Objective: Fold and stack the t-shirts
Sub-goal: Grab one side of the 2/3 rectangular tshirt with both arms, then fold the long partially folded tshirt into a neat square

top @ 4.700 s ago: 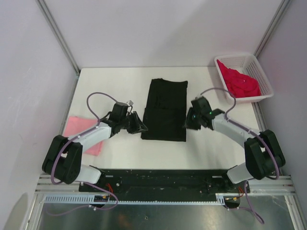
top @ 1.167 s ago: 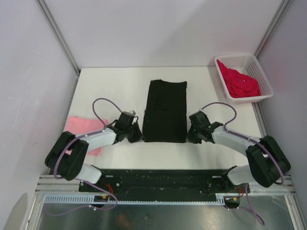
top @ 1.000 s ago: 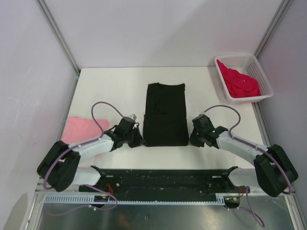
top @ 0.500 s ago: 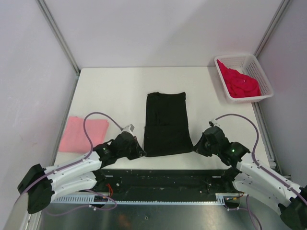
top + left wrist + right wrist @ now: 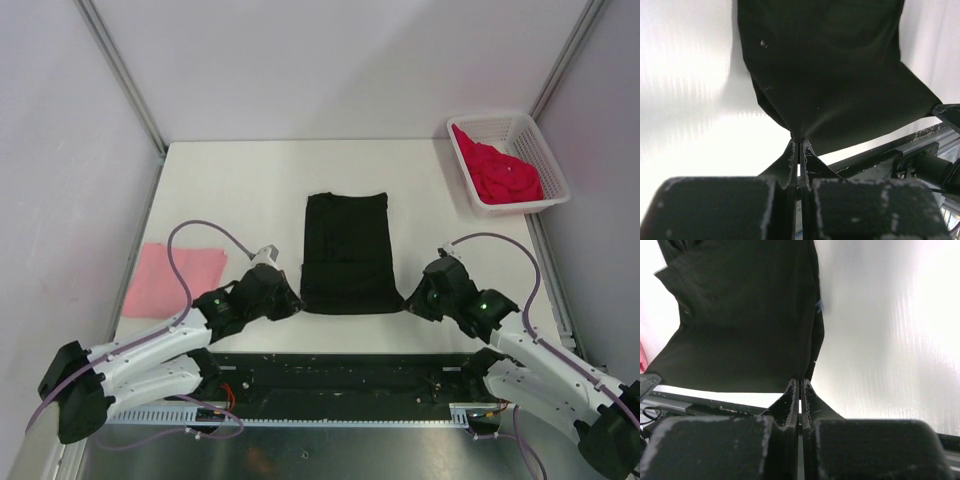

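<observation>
The black t-shirt (image 5: pixel 346 250) lies folded into a long strip in the middle of the table, its near end lifted off the surface. My left gripper (image 5: pixel 298 300) is shut on the near left corner of the black t-shirt (image 5: pixel 825 65). My right gripper (image 5: pixel 407 300) is shut on the near right corner of the black t-shirt (image 5: pixel 740 315). The pink t-shirt (image 5: pixel 172 278) lies folded flat at the left edge. The red t-shirt (image 5: pixel 502 170) is bunched in the white basket (image 5: pixel 551 165).
The white basket stands at the back right corner of the table. The black base rail (image 5: pixel 340 375) runs along the near table edge, just below the held end. Grey walls enclose the table on three sides.
Both grippers have pulled the black t-shirt toward the near edge, then lifted its near end and drawn it slightly back. The shirt has slid nearer as a whole. The pink and red t-shirts have not moved.
</observation>
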{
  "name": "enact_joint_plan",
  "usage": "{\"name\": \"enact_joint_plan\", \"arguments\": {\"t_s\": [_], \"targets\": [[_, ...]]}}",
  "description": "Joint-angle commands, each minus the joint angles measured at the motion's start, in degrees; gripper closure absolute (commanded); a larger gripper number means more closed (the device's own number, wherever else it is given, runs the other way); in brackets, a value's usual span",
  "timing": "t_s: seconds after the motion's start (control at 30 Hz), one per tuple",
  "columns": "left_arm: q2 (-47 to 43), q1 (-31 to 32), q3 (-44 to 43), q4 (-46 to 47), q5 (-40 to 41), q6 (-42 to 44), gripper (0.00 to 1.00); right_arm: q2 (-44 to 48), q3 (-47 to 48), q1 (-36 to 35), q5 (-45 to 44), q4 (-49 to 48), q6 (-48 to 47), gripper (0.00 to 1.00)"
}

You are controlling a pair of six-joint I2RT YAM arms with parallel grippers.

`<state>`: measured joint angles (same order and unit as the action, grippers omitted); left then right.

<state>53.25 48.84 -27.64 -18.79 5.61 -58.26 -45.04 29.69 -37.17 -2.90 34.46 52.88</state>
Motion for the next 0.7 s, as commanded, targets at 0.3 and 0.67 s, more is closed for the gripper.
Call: {"name": "enact_joint_plan", "arguments": {"t_s": [0.3,0.67], "targets": [[5.3,-7.9,-10.5,-0.3,1.2,7.9,1.0,-7.4,11.1,9.2,0.5,-3.1,-7.3,1.0],[21.1,-20.1,-26.2,3.9,-7.1,15.5,1.0,-26.7,26.3,19.0,5.6,-12.5,-13.9,1.0]]}}
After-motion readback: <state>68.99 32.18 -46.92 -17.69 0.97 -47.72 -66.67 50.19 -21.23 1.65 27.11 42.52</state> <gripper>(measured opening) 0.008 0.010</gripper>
